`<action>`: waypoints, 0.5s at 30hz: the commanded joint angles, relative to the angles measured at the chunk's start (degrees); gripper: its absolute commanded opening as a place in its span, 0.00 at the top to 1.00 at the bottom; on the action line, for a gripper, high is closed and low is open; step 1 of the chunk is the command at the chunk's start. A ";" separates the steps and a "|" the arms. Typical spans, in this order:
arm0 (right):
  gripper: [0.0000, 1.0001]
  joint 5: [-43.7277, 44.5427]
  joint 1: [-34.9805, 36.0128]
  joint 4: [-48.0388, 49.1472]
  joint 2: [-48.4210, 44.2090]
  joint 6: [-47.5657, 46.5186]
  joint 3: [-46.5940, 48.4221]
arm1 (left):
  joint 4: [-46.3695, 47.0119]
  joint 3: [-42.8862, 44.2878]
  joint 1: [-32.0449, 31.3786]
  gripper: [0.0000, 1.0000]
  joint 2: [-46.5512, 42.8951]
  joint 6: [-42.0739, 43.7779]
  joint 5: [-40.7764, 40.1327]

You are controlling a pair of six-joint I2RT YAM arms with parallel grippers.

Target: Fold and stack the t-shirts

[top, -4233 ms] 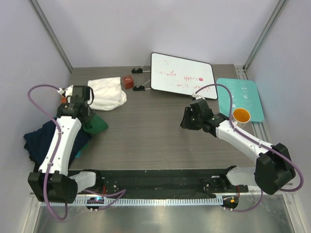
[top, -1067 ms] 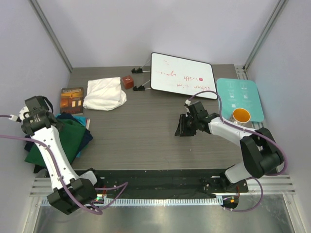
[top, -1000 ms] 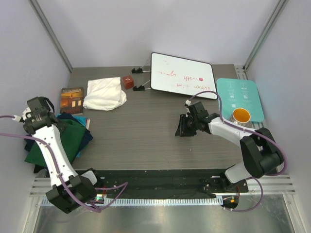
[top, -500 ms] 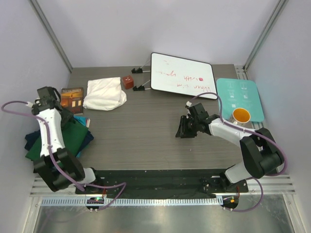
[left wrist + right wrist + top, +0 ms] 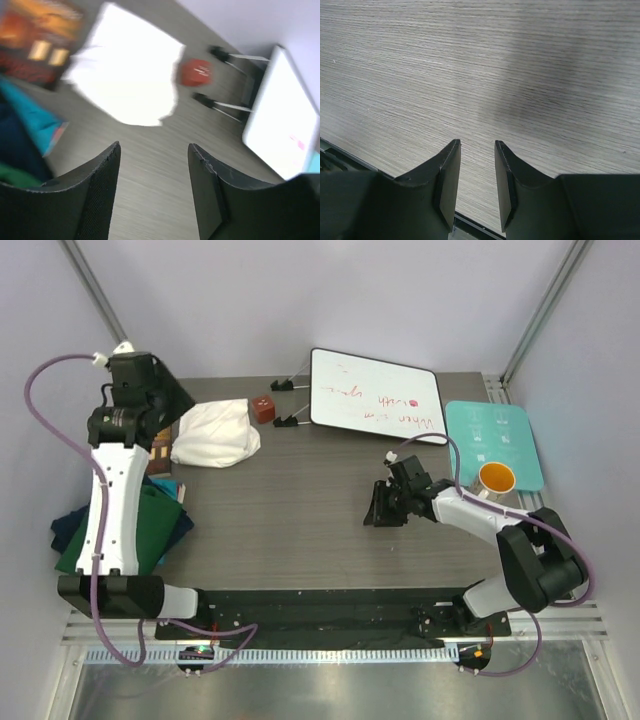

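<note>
A cream-white t-shirt (image 5: pixel 215 433) lies folded at the back left, and shows bright in the left wrist view (image 5: pixel 127 82). The dark green t-shirt (image 5: pixel 128 532) lies on the navy blue t-shirt (image 5: pixel 68 528) at the left edge. My left gripper (image 5: pixel 166 401) is raised just left of the white shirt. Its jaws (image 5: pixel 155 150) stand open and empty over bare table. My right gripper (image 5: pixel 377 506) hovers low over the table's right middle, open with nothing between its fingers (image 5: pixel 477 146).
A brown book (image 5: pixel 35 45) lies left of the white shirt, mostly under my left arm. A red cube (image 5: pixel 263 408) and a whiteboard (image 5: pixel 375 395) stand at the back. A teal board (image 5: pixel 500 430) with an orange mug (image 5: pixel 496 478) is at the right.
My left arm has swung up and back from the green and navy pile to beside the white shirt, its jaws empty. The right arm has barely moved.
</note>
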 commanded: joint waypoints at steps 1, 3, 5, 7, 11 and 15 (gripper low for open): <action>0.61 1.58 -0.24 1.00 -2.97 0.68 -0.86 | 1.84 2.28 -9.98 0.44 2.03 1.11 6.04; 0.61 2.19 -0.24 0.65 -3.42 0.60 -1.22 | 2.89 -1.67 -15.85 0.42 2.30 1.64 5.17; 0.61 3.42 -0.24 0.38 -3.51 0.07 -1.39 | 6.49 -8.25 -21.30 0.39 1.51 1.56 4.02; 0.61 3.60 -0.24 -0.32 -3.33 -0.11 -1.48 | 10.43 -15.00 -24.05 0.37 0.81 0.33 4.37; 0.61 4.83 -0.24 -0.76 -4.29 -0.37 -2.79 | 15.90 -25.75 -29.23 0.37 -0.77 -1.34 6.05; 0.61 5.80 -0.24 -0.94 -5.96 -0.37 -4.20 | 19.07 -33.40 -31.79 0.37 -1.57 -3.18 5.96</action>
